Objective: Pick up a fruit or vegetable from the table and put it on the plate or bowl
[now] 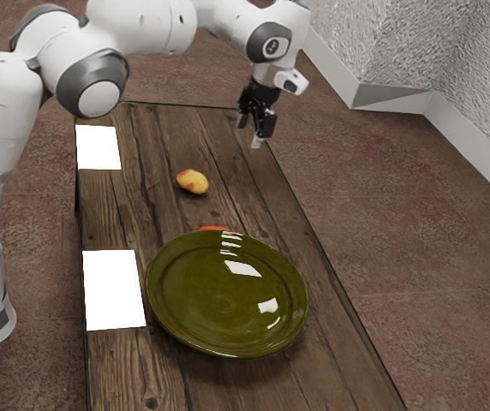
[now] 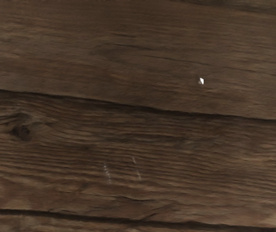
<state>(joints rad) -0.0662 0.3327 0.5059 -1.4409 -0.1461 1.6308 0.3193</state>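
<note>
A yellow fruit with a red blush lies on the dark wooden table, toward its far half. A red-orange fruit or vegetable peeks out from behind the far rim of the glossy olive-green plate, mostly hidden by it. My gripper hangs above the table's far end, near the edge on the exterior view's right. It is up and to the right of the yellow fruit, open, with nothing between its fingers. The wrist view looks straight down on bare table planks.
Two white rectangles lie along the table's edge on the exterior view's left, one far and one beside the plate. Reddish floor surrounds the table, and a grey wall runs along the back right.
</note>
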